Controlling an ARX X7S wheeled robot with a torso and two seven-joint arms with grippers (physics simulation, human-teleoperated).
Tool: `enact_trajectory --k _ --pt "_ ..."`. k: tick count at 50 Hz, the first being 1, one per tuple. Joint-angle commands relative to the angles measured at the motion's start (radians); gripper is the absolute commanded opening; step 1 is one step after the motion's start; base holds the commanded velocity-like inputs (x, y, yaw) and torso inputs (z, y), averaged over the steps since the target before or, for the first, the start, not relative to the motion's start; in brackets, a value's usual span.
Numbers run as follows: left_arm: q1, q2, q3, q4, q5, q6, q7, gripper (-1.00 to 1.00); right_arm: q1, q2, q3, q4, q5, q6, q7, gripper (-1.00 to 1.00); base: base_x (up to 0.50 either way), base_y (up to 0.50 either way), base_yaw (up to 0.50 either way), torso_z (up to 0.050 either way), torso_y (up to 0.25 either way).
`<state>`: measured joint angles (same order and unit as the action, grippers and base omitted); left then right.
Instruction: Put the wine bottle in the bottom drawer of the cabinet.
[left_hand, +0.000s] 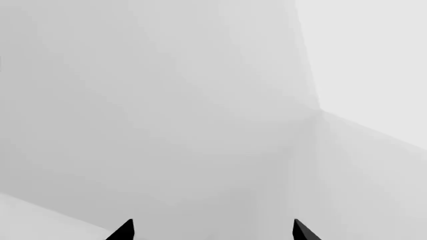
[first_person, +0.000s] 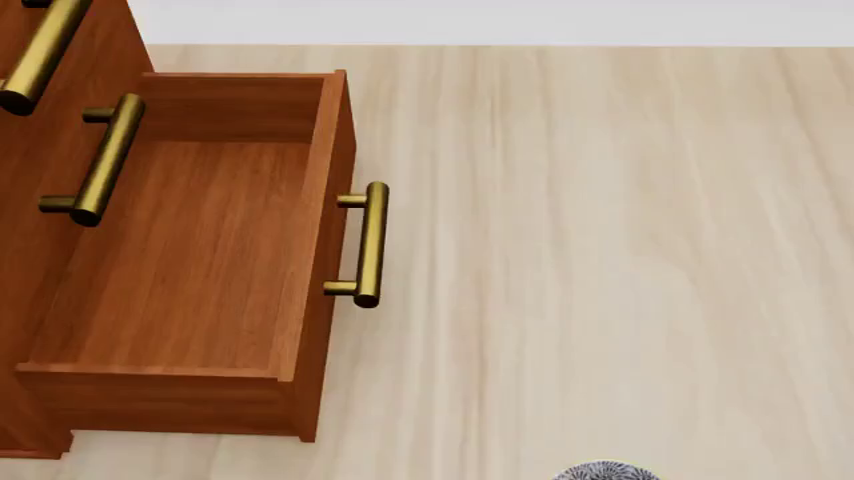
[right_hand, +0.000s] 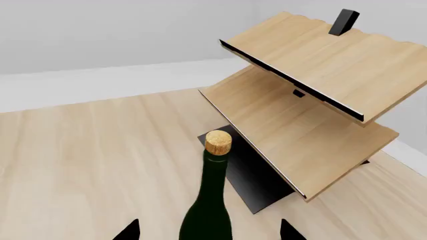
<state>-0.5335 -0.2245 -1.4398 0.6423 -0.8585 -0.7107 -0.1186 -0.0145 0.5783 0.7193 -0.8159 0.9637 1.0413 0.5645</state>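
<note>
In the right wrist view, the wine bottle (right_hand: 208, 210) is sitting between the right hand (right_hand: 208, 231) fingertips, cork up; it's not actually clamped yet. The bottom drawer (first_person: 200, 250) is hanging open at 9 o'clock in the head view. Left hand (left_hand: 213, 231) is spread, idle. I'd be reaching the bottle, then closing on it.

One bottle, one cabinet, one rack, one bowl edge

One wine bottle (right_hand: 208, 210) with one cork (right_hand: 218, 142); one cabinet (first_person: 54, 90) with one drawer (first_person: 200, 250) pulled open and three brass handles (first_person: 367, 245) showing; one pale wooden rack (right_hand: 313, 90) with two shelves on one black base (right_hand: 250, 175); one patterned bowl (first_person: 603, 472), only its edge in sight; two pairs of dark gripper fingertips (left_hand: 123, 231), one in each wrist view.
</note>
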Motion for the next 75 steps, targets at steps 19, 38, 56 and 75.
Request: enact_trajectory --k 19,38,56,75 --pt "0.007 0.002 0.001 -0.004 -0.01 0.002 -0.003 1.0 0.078 0.041 -0.09 0.1 -0.04 -0.007 0.007 1.0 0.0 0.0 0.0 0.0 -0.04" --pt "0.011 0.0 0.004 0.0 -0.014 0.004 -0.008 1.0 0.178 0.057 -0.241 0.294 -0.167 -0.092 -0.032 1.0 0.0 0.0 0.0 0.0 0.0" --pt "0.016 -0.001 0.007 -0.002 -0.014 0.009 -0.009 1.0 0.26 0.071 -0.319 0.401 -0.207 -0.109 -0.045 1.0 0.0 0.0 0.0 0.0 0.0" --pt "0.021 -0.001 0.009 -0.005 -0.017 0.016 -0.005 1.0 0.317 0.077 -0.377 0.48 -0.247 -0.127 -0.047 1.0 0.0 0.0 0.0 0.0 0.0"
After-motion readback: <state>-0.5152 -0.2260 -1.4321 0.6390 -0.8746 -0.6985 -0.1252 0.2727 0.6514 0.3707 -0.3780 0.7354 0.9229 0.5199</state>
